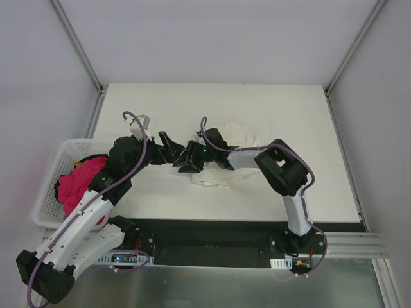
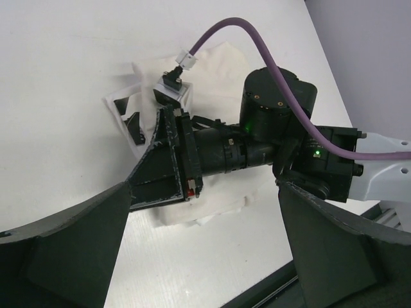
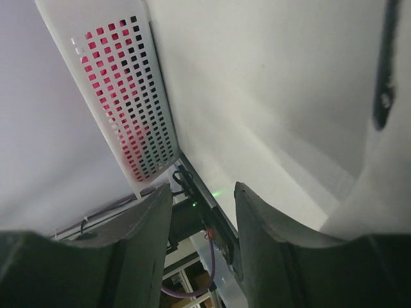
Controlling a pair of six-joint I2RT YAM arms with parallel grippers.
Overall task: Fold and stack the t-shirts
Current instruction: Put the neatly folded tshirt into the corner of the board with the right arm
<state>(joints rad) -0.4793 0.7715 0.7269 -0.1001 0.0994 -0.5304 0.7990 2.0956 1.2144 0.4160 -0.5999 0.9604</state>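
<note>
One view, left wrist, shows black marks [image 2: 131,122], perhaps print, on t-shirts [image 2: 225,70].

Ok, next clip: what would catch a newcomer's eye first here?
The bright pink cloth heaped in the white perforated plastic basket at the left edge of the white table jumps out first. Next, the left arm and right arm meet mid-table over crumpled white t-shirts, one showing small black printed marks in the left wrist view.
</note>
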